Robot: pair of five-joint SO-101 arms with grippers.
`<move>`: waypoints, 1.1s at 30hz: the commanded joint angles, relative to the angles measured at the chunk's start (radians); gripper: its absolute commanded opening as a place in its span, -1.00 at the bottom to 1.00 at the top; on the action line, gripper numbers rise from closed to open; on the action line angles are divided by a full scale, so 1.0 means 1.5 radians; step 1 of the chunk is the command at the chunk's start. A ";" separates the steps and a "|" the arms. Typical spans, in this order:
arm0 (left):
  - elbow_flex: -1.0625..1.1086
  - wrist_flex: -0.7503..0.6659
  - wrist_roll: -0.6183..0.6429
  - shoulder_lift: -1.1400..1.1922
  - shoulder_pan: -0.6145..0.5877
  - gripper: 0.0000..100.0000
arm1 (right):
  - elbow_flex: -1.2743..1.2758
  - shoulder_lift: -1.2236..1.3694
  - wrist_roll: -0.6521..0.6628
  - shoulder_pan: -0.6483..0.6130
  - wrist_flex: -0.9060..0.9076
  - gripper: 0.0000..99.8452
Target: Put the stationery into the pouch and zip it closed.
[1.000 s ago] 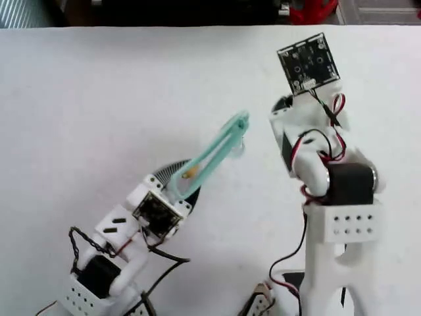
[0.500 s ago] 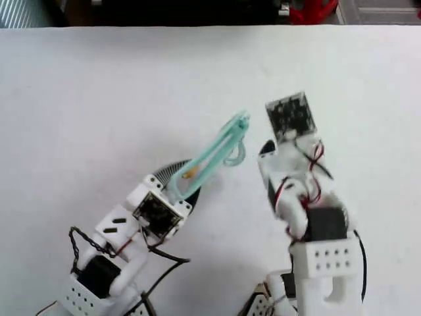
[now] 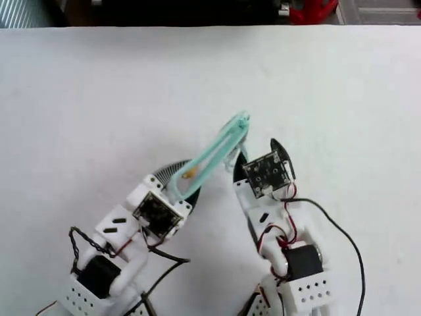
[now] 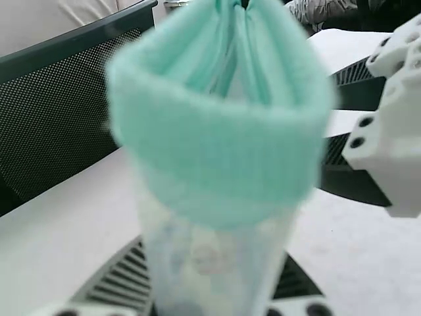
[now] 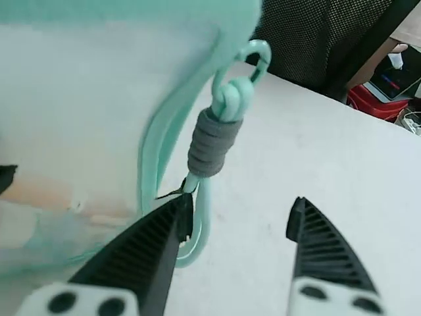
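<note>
My left gripper (image 3: pixel 177 186) is clenched on the mint-green translucent pouch (image 3: pixel 212 153). My right gripper (image 5: pixel 241 205) gapes wide, one jaw just beside the grey-wrapped mint cord zip pull (image 5: pixel 212 141).

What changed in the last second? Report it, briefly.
The right gripper swung back toward the near edge of the table and in toward the pouch. With its jaws open, it now sits beside the grey-wrapped zip cord without holding it. The left gripper kept its grip on the pouch, which did not move.
</note>
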 commanded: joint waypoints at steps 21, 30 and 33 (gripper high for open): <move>-0.018 -0.009 0.002 -0.013 0.001 -0.95 | 0.081 0.018 -0.139 -0.044 -0.235 -0.53; -0.017 -0.009 0.005 -0.013 0.002 -0.95 | 0.086 0.019 -0.139 -0.041 -0.288 -0.53; -0.017 -0.009 0.005 -0.013 0.002 -0.95 | 0.086 0.019 -0.139 -0.041 -0.291 -0.53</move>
